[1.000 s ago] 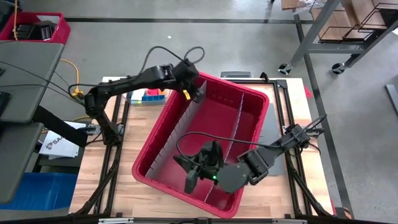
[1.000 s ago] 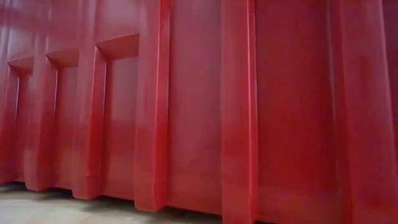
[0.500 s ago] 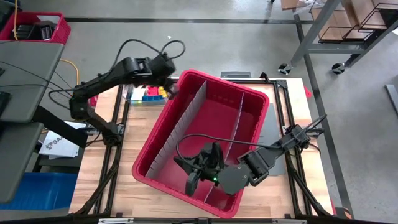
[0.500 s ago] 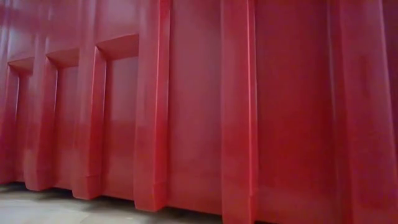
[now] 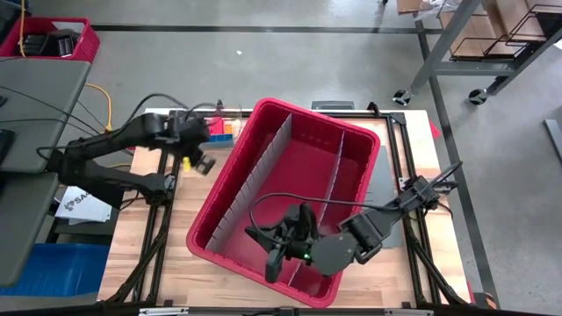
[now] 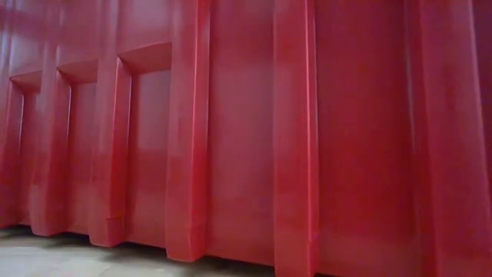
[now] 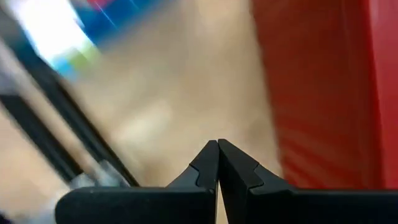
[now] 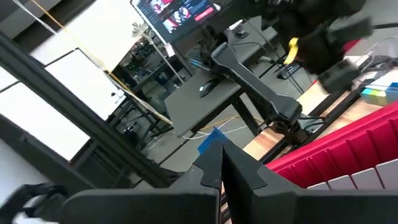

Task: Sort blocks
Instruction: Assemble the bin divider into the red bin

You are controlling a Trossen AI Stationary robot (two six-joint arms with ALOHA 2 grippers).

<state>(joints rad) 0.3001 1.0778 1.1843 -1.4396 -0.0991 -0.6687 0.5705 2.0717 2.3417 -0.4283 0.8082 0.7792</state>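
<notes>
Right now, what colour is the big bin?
Red. The bin shows best in the high view.

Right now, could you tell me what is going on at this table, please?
The two dark arms are sorting small plastic toy blocks into a large red plastic bin split by grey divider sheets. The left tool is shut and empty, over the wooden table just outside the bin's left wall, near the blocks lying at the table's far edge. The right tool is also shut, holding nothing, and sits over the bin's near corner.
</notes>
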